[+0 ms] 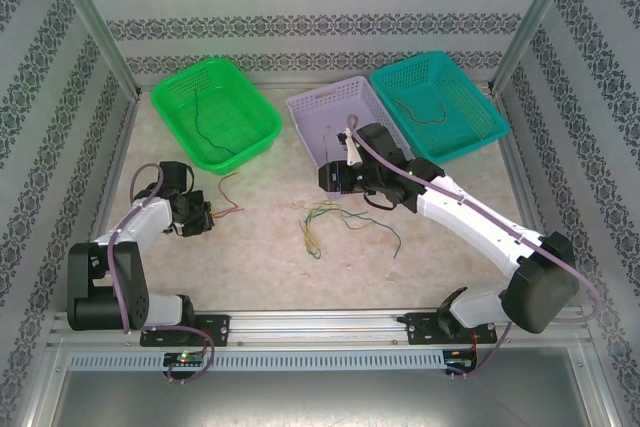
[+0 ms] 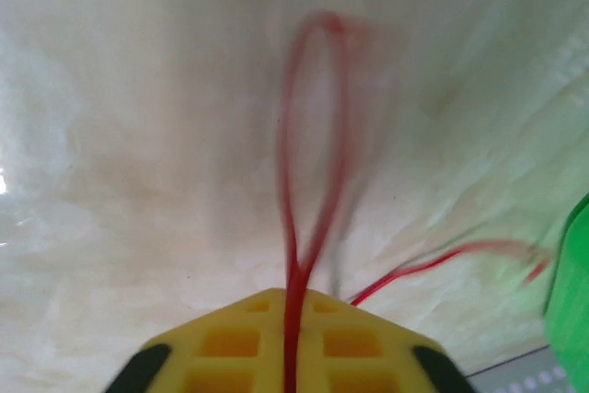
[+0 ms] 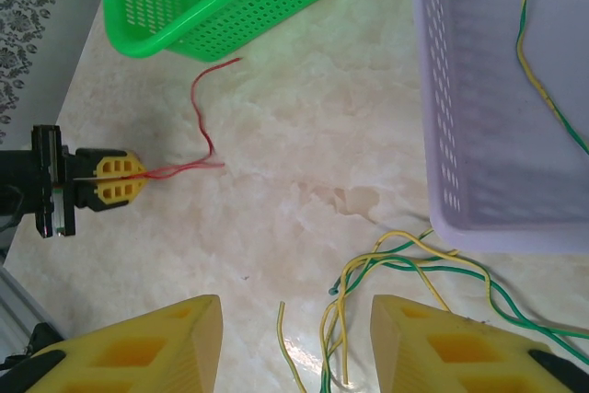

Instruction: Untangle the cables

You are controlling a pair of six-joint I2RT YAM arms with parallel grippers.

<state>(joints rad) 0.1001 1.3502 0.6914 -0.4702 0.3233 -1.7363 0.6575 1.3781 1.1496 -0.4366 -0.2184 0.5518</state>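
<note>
A red cable [image 1: 231, 193] lies on the table in front of the green basket. My left gripper [image 1: 203, 217] is shut on one end of it. In the left wrist view the red cable [image 2: 287, 181] runs out from between the closed yellow pads of the left gripper [image 2: 293, 306] as a blurred loop. A tangle of yellow and green cables [image 1: 330, 219] lies mid-table. My right gripper [image 3: 294, 312] hangs partly open high above the table, at the front edge of the purple basket, touching nothing. The right wrist view also shows the left gripper [image 3: 120, 179] holding the red cable [image 3: 198, 117].
Three baskets stand at the back: green [image 1: 262, 102] with a dark cable inside, purple [image 1: 303, 127], and teal [image 1: 410, 62] holding an orange cable. The purple basket's wall [image 3: 451, 89] is close to my right gripper, with a yellow-green cable [image 3: 534, 71] inside. Patterned walls enclose the table.
</note>
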